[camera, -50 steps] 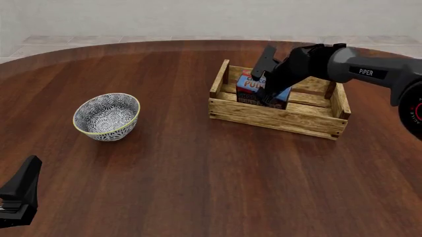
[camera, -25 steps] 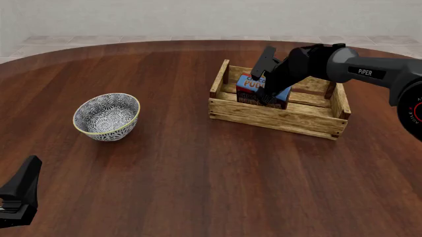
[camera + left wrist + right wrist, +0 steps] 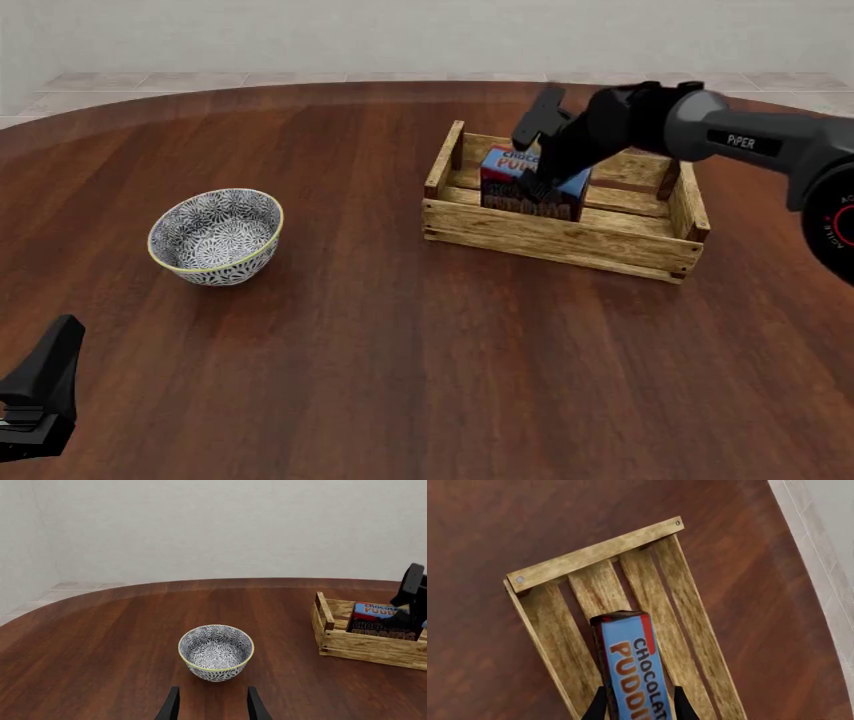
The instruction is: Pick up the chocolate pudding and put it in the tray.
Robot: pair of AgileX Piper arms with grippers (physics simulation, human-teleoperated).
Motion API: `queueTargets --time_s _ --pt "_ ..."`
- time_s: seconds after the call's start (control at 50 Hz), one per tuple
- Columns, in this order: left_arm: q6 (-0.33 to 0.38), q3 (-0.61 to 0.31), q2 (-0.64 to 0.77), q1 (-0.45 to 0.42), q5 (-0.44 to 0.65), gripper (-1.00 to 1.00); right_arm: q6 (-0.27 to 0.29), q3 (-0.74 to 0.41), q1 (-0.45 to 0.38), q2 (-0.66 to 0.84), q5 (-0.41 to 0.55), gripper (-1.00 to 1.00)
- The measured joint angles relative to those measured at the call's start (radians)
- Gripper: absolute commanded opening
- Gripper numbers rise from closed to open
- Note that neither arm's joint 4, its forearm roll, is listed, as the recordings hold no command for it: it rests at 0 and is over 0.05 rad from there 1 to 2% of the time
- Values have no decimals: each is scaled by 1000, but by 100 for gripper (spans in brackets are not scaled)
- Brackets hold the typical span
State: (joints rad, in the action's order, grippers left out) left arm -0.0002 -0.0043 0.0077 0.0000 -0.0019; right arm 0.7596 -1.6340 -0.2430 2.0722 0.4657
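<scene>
Front view: using the tray (image 3: pixel 561 235) as landmark, the left gripper (image 3: pixel 34 400) sits nearest the camera, well apart from the tray and on the bowl's (image 3: pixel 216 237) side; its fingers (image 3: pixel 171 707) stand parted, holding nothing. The bowl rests on the table (image 3: pixel 400 350) beside the tray. Inside the tray stands the chocolate pudding (image 3: pixel 531 185), with the right gripper (image 3: pixel 534 160) fingers (image 3: pixel 602 705) flanking it; whether they grip it I cannot tell.
</scene>
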Motion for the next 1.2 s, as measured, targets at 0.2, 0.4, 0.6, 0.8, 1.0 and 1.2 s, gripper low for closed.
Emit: queueTargets --time_s 0.2,0.4,0.6,0.8,1.0,1.2 --pt "0 0 0 0 0 100 -8 -9 -2 -19 13 100" --pt "0 0 0 0 0 100 -16 -10 -9 -55 31 100" --pt "0 0 0 0 0 100 -18 1 -16 -104 46 100" --pt "0 0 0 0 0 100 -16 34 -20 -185 62 100" --pt "0 0 0 0 0 100 -19 92 -33 -301 73 100" --pt "0 0 0 0 0 100 -37 156 -61 -448 91 100"
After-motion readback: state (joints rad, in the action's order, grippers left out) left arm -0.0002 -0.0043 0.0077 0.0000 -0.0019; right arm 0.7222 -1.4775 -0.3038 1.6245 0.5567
